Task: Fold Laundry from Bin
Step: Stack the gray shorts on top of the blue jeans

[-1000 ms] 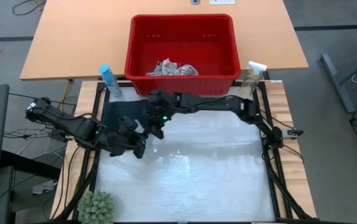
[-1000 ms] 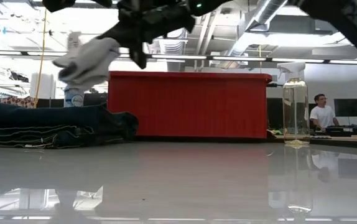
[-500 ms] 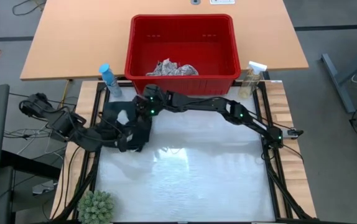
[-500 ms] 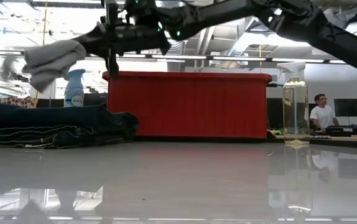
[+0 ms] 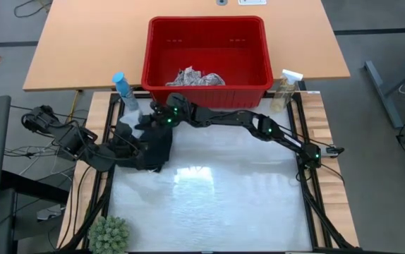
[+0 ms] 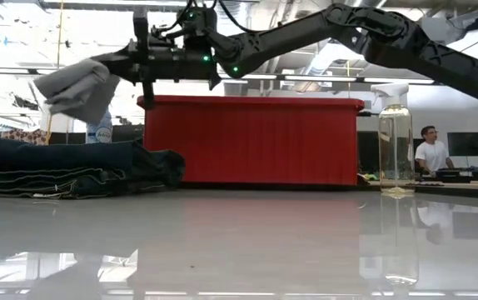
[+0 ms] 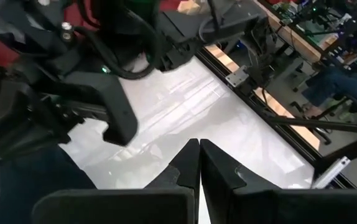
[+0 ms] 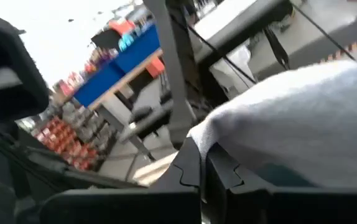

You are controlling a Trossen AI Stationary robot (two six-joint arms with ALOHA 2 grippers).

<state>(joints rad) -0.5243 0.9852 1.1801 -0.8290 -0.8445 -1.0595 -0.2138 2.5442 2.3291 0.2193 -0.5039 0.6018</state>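
My right gripper (image 6: 121,63) reaches level across the table's far left part, shut on a small grey cloth (image 6: 77,87), which also shows in the high view as the grey cloth (image 5: 141,124). Below it lie the dark trousers (image 6: 56,171), folded into a flat stack on the white table top (image 5: 231,190). My left gripper (image 7: 199,148) is shut on nothing, near the left edge over the trousers (image 5: 153,148). The red bin (image 5: 206,53) stands at the far edge, with a white leaf-print cloth (image 5: 195,77) lying on its floor. My right gripper pinches the grey cloth between its two fingers at one bunched end (image 8: 228,134); how many layers, I cannot tell. The fingers come level from the table's right side. The cloth sags in a loose bunch (image 6: 72,96) past the fingertips, clear of the trousers and the table.
A blue-capped spray bottle (image 5: 123,92) stands left of the bin and a clear one (image 5: 286,88) right of it. A small green plant (image 5: 109,234) sits at the near left corner. The white table top is bare from the middle to the right.
My right gripper has carried the grey cloth toward the table's left and far edges, rising a little and tipping up to level; the cloth stays clear of the table. My left gripper has drawn back toward the left edge and risen a little, staying shut.
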